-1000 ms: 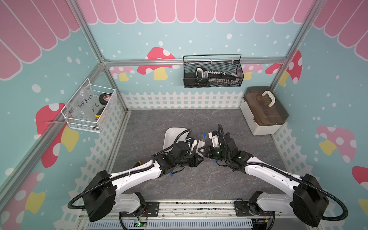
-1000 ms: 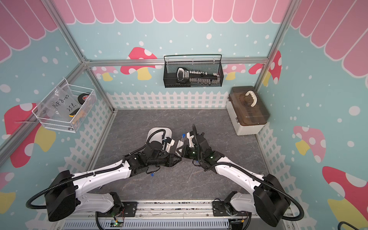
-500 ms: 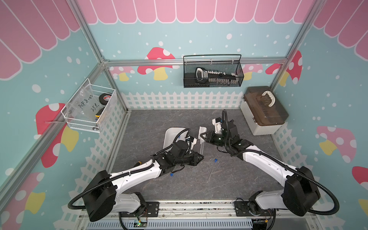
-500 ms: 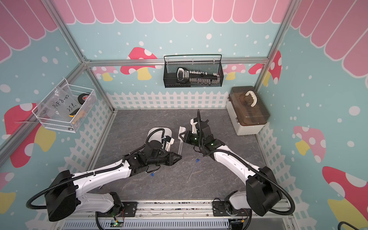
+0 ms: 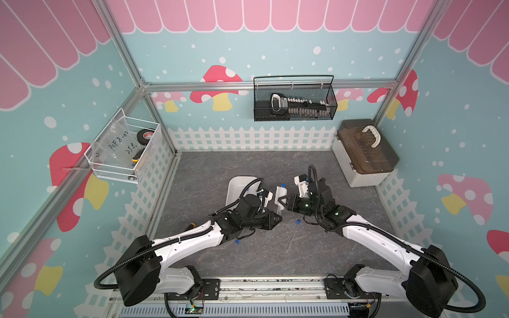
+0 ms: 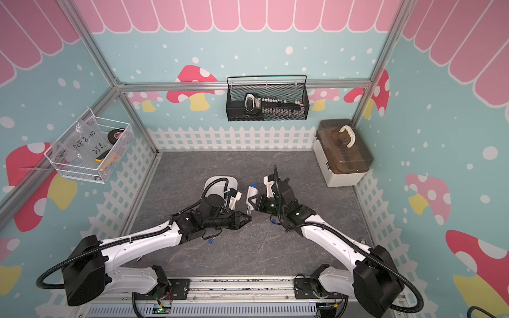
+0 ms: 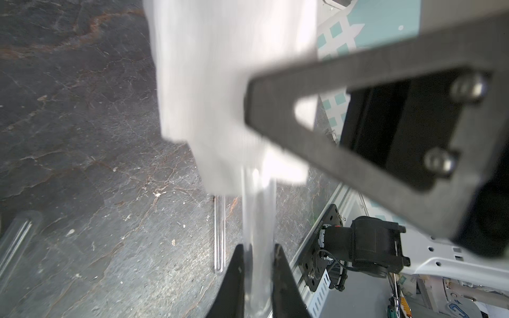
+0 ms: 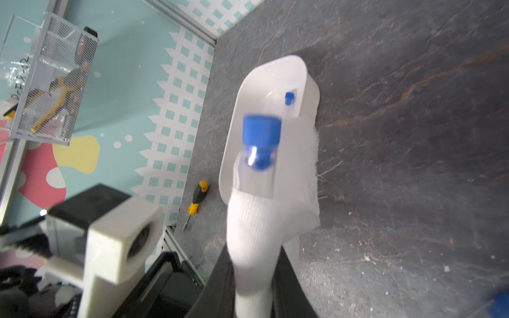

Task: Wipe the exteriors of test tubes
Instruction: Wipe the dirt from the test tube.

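Observation:
My left gripper [image 7: 259, 247] is shut on the bottom end of a clear test tube [image 7: 259, 214], which stands tilted, its blue cap [image 8: 260, 132] uppermost. A white cloth [image 5: 280, 196] is wrapped round the tube's middle, and my right gripper [image 8: 256, 264] is shut on the cloth. In both top views the two grippers meet mid-table, left [image 5: 278, 219] below right [image 5: 287, 203]. One capped tube [image 5: 292, 236] lies loose on the mat. Another tube [image 8: 288, 100] lies in the white tray [image 5: 235, 187]. A blue cap [image 5: 237, 241] shows under my left arm.
A box with a brown lid [image 5: 366, 154] stands at the back right. A black wire basket [image 5: 294, 102] hangs on the back wall and a white one [image 5: 124, 151] on the left wall. A yellow-handled screwdriver [image 8: 197, 196] lies by the left fence.
My right gripper slid the cloth up the tube toward the cap, then came partway back down. My left gripper has kept the tube almost still.

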